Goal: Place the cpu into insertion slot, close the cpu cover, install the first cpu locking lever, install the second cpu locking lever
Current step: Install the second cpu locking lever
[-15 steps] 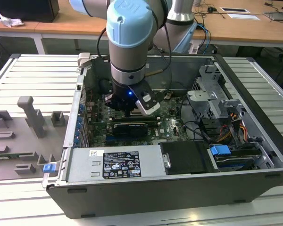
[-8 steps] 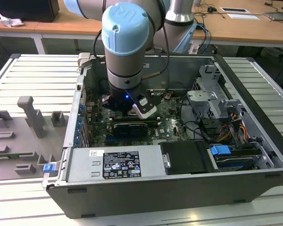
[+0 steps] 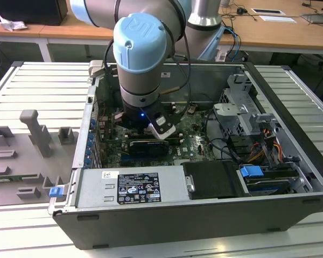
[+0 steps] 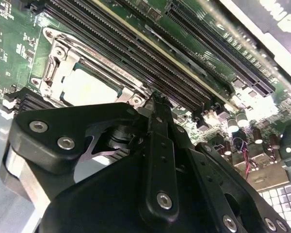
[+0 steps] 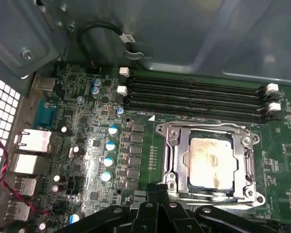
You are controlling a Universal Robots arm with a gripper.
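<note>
One cpu [image 5: 209, 162] sits under one cover [image 5: 242, 184], just beyond the tool [image 5: 157, 191]. Past them run four black memory slots [image 5: 194, 97]. To the tool's side stand five blue-topped capacitors [image 5: 108, 161]. One arm [image 3: 142, 59] reaches into one case [image 3: 204, 226].

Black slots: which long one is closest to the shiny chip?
The slot right beside the silver cover that frames the cpu. The other long slots lie farther off, toward the grey case wall.
</note>
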